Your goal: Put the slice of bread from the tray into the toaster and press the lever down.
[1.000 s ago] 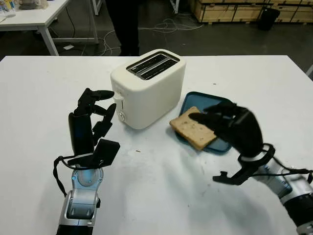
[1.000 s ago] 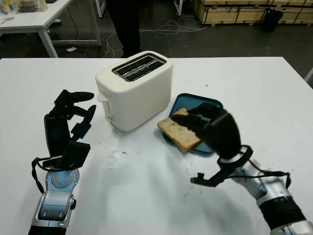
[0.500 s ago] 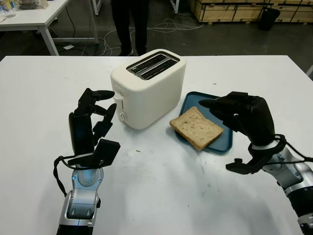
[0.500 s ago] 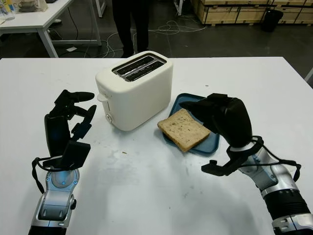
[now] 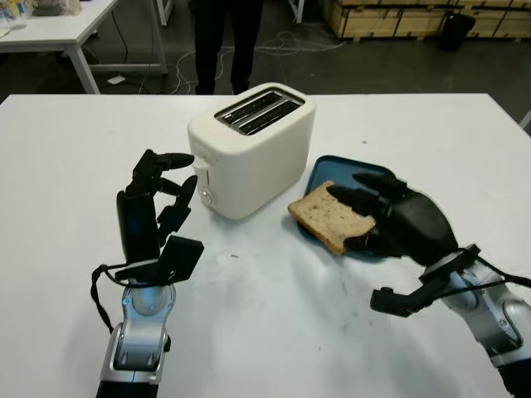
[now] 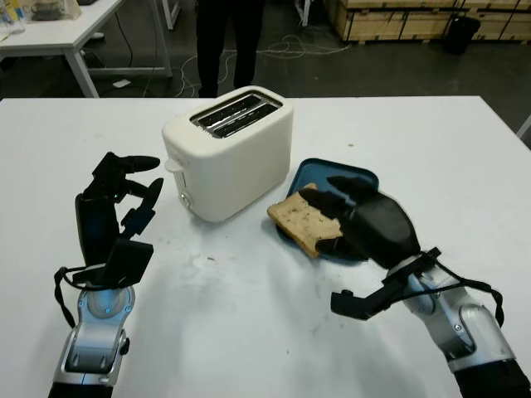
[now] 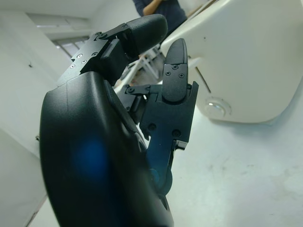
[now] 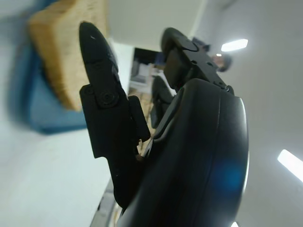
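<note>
A white two-slot toaster (image 5: 249,153) stands mid-table with its lever (image 6: 172,165) up on the left end. Right of it, a brown slice of bread (image 5: 319,214) lies partly on a blue tray (image 5: 332,170), its near corner hanging over the tray's edge. My right hand (image 5: 365,215) is low over the right part of the slice, open, with fingers (image 5: 348,197) reaching across its top. The right wrist view has the bread (image 8: 61,52) just beyond a fingertip. My left hand (image 5: 158,195) stands upright, mostly closed, just left of the toaster (image 7: 246,61).
A person (image 5: 228,41) stands behind the table's far edge. Another white table (image 5: 58,29) is at the back left and wooden crates (image 5: 398,16) at the back right. Cables lie on the dark floor.
My right hand lifted off and back to the right, then came down again over the right part of the bread. The left hand has not moved. The person behind shifted slightly.
</note>
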Robot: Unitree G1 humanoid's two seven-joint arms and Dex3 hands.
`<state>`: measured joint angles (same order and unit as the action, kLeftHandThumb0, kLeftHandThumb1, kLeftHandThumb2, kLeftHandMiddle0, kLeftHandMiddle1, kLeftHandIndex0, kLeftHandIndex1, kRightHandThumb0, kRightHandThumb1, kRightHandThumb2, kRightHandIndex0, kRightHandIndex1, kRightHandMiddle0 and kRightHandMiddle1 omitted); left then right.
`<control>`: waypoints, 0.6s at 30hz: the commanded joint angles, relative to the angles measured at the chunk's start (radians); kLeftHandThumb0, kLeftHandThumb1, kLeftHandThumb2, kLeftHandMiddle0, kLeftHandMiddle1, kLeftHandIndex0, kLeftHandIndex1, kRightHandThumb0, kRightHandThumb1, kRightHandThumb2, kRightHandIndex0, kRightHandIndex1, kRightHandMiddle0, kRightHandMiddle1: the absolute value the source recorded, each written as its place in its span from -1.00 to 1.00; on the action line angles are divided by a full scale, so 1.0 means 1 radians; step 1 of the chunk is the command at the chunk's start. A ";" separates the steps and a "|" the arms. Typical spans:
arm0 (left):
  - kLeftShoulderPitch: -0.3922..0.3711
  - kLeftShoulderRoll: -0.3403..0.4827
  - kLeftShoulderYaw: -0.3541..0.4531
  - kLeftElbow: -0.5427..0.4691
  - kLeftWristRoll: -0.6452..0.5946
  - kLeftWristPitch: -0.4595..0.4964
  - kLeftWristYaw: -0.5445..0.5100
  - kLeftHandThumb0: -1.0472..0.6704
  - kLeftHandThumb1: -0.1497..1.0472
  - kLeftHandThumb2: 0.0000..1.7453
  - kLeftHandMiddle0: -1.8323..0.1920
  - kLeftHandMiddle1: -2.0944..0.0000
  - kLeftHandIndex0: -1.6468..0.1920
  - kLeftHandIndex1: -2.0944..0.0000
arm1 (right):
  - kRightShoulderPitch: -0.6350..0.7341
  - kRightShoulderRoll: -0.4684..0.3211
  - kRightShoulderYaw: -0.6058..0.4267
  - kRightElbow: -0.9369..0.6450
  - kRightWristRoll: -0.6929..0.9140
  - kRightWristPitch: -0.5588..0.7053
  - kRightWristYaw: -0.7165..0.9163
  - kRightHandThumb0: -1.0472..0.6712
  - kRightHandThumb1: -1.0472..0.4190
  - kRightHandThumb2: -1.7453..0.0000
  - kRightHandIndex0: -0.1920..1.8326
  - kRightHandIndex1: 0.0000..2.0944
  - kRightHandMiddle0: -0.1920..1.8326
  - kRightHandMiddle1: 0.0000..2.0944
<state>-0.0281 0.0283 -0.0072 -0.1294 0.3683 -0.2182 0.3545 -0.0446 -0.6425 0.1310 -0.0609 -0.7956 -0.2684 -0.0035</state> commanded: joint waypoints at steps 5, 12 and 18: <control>0.003 -0.002 0.002 -0.008 0.009 -0.013 0.007 -0.04 0.79 -0.73 0.25 -0.52 0.23 0.01 | 0.029 0.008 0.015 -0.056 -0.050 0.081 0.053 -0.80 -0.77 1.00 -0.81 -1.00 -0.81 -1.00; 0.004 0.000 0.002 -0.006 0.014 -0.022 0.011 -0.04 0.79 -0.73 0.24 -0.52 0.22 0.01 | 0.023 0.024 0.054 -0.059 -0.136 0.160 0.081 -0.82 -0.80 0.99 -0.81 -1.00 -0.81 -1.00; 0.003 -0.001 0.001 -0.008 0.017 -0.017 0.014 -0.06 0.79 -0.74 0.23 -0.52 0.22 0.01 | -0.001 0.044 0.088 -0.010 -0.183 0.203 0.055 -0.77 -0.80 1.00 -0.81 -1.00 -0.81 -1.00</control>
<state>-0.0281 0.0271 -0.0069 -0.1294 0.3694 -0.2224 0.3619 -0.0292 -0.6088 0.2112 -0.0873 -0.9630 -0.0814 0.0701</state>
